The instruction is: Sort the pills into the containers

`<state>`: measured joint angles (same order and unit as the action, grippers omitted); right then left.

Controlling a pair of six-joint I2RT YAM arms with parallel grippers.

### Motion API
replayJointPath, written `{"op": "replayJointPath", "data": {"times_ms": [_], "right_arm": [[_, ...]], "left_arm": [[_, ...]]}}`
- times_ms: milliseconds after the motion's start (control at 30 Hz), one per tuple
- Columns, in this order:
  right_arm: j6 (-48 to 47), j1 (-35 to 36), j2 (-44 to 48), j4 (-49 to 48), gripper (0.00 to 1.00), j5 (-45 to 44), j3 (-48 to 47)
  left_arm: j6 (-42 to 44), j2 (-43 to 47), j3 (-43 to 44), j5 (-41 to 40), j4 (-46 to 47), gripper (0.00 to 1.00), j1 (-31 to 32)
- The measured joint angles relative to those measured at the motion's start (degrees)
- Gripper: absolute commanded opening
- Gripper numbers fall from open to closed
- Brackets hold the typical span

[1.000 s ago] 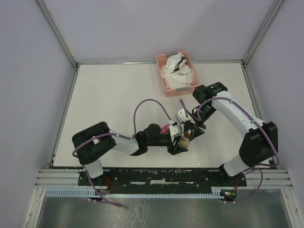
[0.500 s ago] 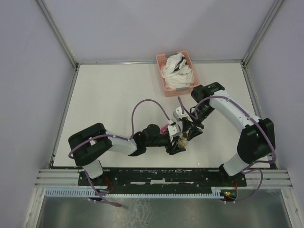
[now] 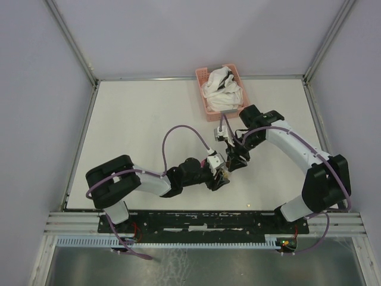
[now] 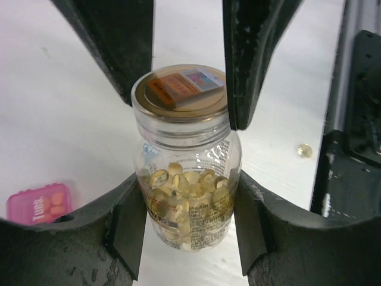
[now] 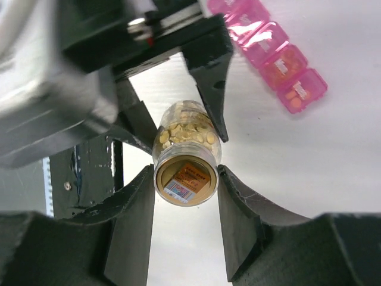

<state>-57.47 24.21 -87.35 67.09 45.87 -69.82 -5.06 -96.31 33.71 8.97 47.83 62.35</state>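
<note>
**Top view.** The arms meet over the near middle of the tabletop (image 3: pixel 137 119). The left pincer (image 3: pixel 219 177) reaches in from the left and the right pincer (image 3: pixel 233 162) comes in from the far right, their tips almost together. The jar (image 3: pixel 224 173) between them is mostly hidden. The pink basket (image 3: pixel 200 76) sits well apart at the far edge. Against a second ago, the meeting point has slid a little to the left, and the right wrist has swung over with it.

**Left wrist.** The left pincer (image 4: pixel 186 214) is clamped on the body of the jar (image 4: pixel 186 161), with the amber pills (image 4: pixel 184 187) heaped inside. The gold lid (image 4: pixel 181 89) points away toward the right pincer (image 4: pixel 181 110), whose fingers press it on both sides. The jar's long axis therefore runs straight from one pincer to the other. One end of the pink pill box (image 4: pixel 38 202) shows nearby, and a stray pill (image 4: pixel 305 151) lies alone on the tabletop.

**Right wrist.** The lid (image 5: pixel 183 182) faces the camera squarely, and the right pincer (image 5: pixel 186 193) appears closed around it. The left pincer (image 5: pixel 184 140) holds the jar (image 5: pixel 187 152) behind the lid. The pill box (image 5: pixel 280 59) lies apart to one side, with orange pieces showing in two compartments. The next move is probably a twist, and the right arm is the one on the lid.
</note>
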Motion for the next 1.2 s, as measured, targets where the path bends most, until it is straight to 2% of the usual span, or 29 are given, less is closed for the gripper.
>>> {"op": "replayJointPath", "data": {"times_ms": [233,300,433,567,667,733,767,800,1067,1200], "right_arm": [[21.42,1.27,1.79,-11.72,0.30,-5.55,3.41],[25.79,1.36,1.95,-13.55,0.34,-6.47,3.58],[33.16,1.36,2.75,-15.96,0.53,-7.56,3.58],[36.39,1.20,3.30,-15.98,0.66,-7.37,3.23],[36.22,0.28,3.30,-14.62,0.73,-6.40,1.57],[35.23,-0.81,3.30,-13.31,0.82,-5.25,-0.44],[34.53,-1.22,3.30,-12.59,0.96,-4.63,-1.49],[33.90,-1.64,3.34,-11.98,1.00,-3.91,-2.60],[24.94,-3.26,4.04,-6.32,1.00,-1.27,-9.03],[13.55,-6.16,4.22,-2.29,1.00,0.72,-9.20]], "left_arm": [[0.02,0.02,-0.04,-5.57,-1.99,0.13,0.02],[0.00,0.02,-0.04,-6.21,-2.01,0.13,0.02],[0.02,0.02,-0.04,-7.04,-1.03,0.13,-0.22],[0.02,0.00,-0.04,-6.67,0.76,0.13,-0.26],[0.00,0.00,0.02,-5.29,3.41,0.13,-0.35],[0.00,-0.02,0.04,-4.42,4.37,0.13,-0.48],[0.00,-0.02,0.04,-4.04,4.68,0.12,-0.59],[0.00,-0.02,0.04,-3.78,4.92,0.12,-0.66],[0.00,-0.02,0.02,-1.29,5.09,0.13,-1.16],[0.00,0.57,-0.81,1.14,5.55,0.13,-1.46]]}}
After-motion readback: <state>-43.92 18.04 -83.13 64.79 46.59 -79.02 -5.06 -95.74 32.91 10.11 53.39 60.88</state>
